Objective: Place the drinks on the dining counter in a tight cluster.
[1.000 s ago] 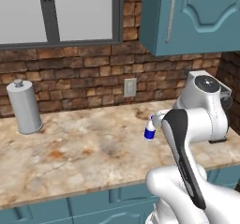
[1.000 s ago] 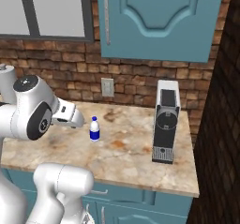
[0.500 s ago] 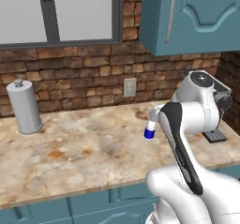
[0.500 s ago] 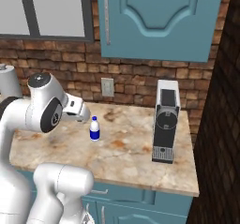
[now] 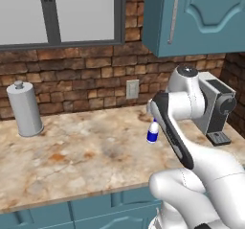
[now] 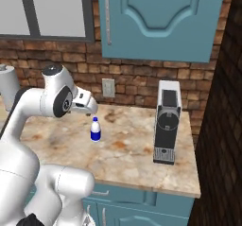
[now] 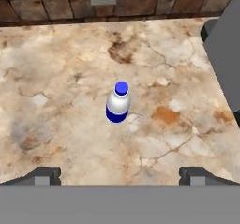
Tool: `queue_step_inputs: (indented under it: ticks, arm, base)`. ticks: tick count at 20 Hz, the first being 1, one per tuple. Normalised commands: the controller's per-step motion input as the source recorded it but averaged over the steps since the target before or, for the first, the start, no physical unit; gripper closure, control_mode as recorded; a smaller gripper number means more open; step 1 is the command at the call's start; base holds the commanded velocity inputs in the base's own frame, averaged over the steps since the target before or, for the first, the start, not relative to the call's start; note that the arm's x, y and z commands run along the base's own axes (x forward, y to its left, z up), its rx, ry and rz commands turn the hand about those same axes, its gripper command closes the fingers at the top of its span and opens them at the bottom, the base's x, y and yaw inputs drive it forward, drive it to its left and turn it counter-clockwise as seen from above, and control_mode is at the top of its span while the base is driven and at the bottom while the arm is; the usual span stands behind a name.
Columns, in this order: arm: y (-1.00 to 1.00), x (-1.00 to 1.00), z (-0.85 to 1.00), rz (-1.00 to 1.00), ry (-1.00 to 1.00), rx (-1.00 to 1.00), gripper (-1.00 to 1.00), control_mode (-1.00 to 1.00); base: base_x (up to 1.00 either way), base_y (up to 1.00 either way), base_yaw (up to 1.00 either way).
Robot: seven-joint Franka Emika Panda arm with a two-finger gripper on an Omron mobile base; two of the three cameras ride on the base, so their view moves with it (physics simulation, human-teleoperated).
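Reached forward toward the wall and rose over the last second: arm and hand, now hanging above and just on the near side of the small white bottle [image 6: 95, 129]. No shift in the bottle itself.

Far from the coffee machine, at the other end of the counter [image 5: 72, 156]: tall grey canister [image 5: 26, 110], upright against the brick wall, no part of this job. Closer to the machine: wall outlet [image 5: 132, 89] in the brick, and below it the bottle, upright on the marbled top, blue cap and blue band, well apart from the machine and touching nothing. Seen from the hand, sits roughly centred ahead of the tool [image 7: 119, 176], a little above the gap between the fingertips [image 7: 44, 175].

Tool spread wide and empty, nothing between the fingers, clear of the bottle.

Judged as the approach to a pick: bottle stands on the counter against the windowed wall, not on the dining counter, so fetching comes first and clustering much later.

Next move calls for lowering the hand straight onto the bottle, keeping it centred between the fingers, then closing on the body below the cap. Worth care: small and light by the look of it, so likely to tip if one finger arrives first.
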Motion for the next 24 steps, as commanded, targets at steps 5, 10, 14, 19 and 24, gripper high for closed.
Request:
queue_step_inputs:
  ticks: [5, 10, 14, 19, 24]
  arm:
    - [-0.24, 0.25, -0.49, -0.15, 0.02, 0.04, -1.0, -1.0]
    - [-0.04, 0.38, -0.14, 0.04, 0.07, 0.01, -1.0, -1.0]
    - [0.0, 0.11, 0.0, 0.16, 0.08, 0.01, -1.0, -1.0]
    - [-0.12, 0.0, -0.04, 0.21, 0.01, 0.03, -1.0, -1.0]
    - [-0.08, 0.06, -0.2, 0.1, -0.01, 0.01, -1.0, -1.0]
  base:
    - [0.0, 0.0, 0.0]
    - [0.0, 0.0, 0.0]
    - [0.0, 0.0, 0.0]
    - [0.0, 0.0, 0.0]
    - [0.0, 0.0, 0.0]
